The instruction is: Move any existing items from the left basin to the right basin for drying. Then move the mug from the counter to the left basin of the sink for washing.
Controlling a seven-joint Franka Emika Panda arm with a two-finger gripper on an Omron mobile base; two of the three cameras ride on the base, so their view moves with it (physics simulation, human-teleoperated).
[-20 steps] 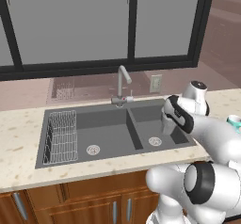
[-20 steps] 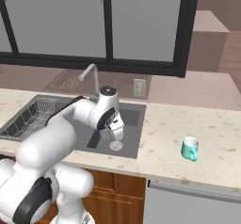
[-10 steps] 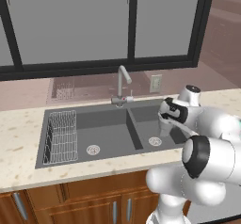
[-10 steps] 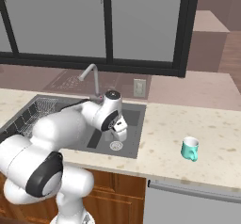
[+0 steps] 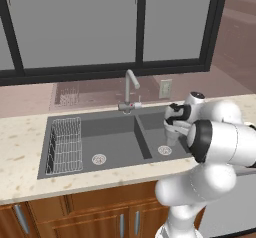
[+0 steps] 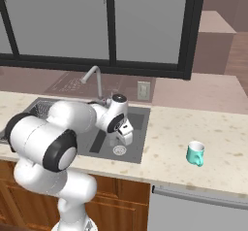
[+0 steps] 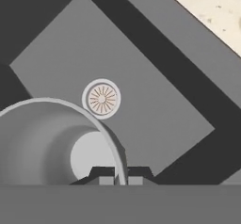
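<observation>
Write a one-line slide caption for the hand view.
Tool pinches the drinking glass by its rim above the right basin, near its round drain.

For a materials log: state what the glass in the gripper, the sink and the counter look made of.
Drinking glass: opaque pale grey, material uncertain; the basin floor doesn't show through it.
Sink: matte dark grey, likely composite or coated metal; no shine.
Counter: beige speckled stone, smooth finish.
Gripper: holds the glass rim between its fingertips.
</observation>
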